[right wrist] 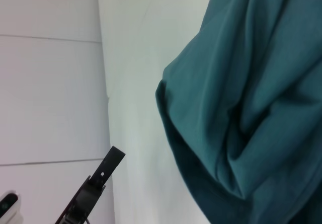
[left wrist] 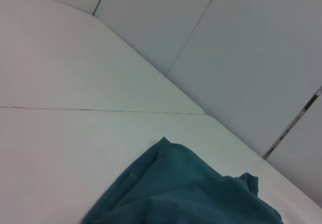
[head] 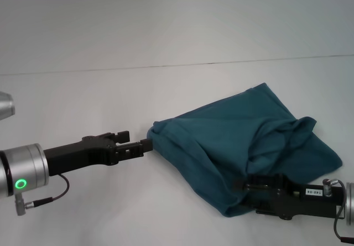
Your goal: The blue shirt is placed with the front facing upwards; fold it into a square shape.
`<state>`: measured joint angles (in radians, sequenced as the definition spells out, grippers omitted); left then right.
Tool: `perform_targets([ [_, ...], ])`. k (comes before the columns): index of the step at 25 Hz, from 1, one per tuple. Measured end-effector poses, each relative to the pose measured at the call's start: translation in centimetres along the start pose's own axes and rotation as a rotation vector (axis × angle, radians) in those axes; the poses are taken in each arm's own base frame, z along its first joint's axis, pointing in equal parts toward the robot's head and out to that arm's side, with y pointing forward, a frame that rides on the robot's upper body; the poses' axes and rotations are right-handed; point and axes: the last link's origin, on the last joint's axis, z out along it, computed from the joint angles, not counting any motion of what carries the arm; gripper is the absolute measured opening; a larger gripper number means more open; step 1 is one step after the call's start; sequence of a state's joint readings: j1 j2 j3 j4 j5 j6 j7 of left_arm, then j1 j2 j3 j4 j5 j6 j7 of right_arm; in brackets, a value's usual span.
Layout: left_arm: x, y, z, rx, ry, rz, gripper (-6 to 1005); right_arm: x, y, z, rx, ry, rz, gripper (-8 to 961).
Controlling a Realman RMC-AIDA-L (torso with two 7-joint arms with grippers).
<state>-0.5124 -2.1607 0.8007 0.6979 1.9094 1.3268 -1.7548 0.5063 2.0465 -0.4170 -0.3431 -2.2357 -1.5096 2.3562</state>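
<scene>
Blue shirt (head: 238, 146) bunched in a rumpled heap on the white bench (head: 83, 97), right of centre, left pincer (head: 145, 145) open at its left corner, right pincer (head: 243, 186) open at its near edge, plain teal side shown.

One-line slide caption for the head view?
Left gripper and right gripper reach the bunched blue shirt.

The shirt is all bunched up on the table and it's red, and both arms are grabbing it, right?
Not red. The head view shows the shirt is dark teal-blue. It lies bunched on the table, with the left gripper open, not grabbing, at its left corner and the right gripper at its near edge.
</scene>
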Motion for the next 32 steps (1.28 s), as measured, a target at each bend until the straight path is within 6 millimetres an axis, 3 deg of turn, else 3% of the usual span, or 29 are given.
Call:
perform_targets([
  [7, 0.0, 0.0, 0.0, 0.001, 0.001, 0.0, 888, -0.1, -0.2, 0.0, -0.004, -0.028, 0.022, 498],
  [18, 0.1, -0.1, 0.0, 0.005, 0.003, 0.001, 887, 0.1, -0.1, 0.4, -0.012, -0.026, 0.021, 249],
  [21, 0.1, -0.2, 0.0, 0.013, 0.005, 0.001, 887, 0.0, 0.0, 0.3, -0.024, -0.033, 0.015, 31],
  [25, 0.2, -0.3, 0.0, 0.017, 0.008, 0.0, 887, -0.8, 0.6, -0.3, -0.06, -0.073, -0.007, 24],
  [32, 0.4, -0.3, 0.0, 0.019, 0.014, -0.006, 888, -4.1, 2.4, -2.6, -0.113, -0.216, -0.096, 26],
])
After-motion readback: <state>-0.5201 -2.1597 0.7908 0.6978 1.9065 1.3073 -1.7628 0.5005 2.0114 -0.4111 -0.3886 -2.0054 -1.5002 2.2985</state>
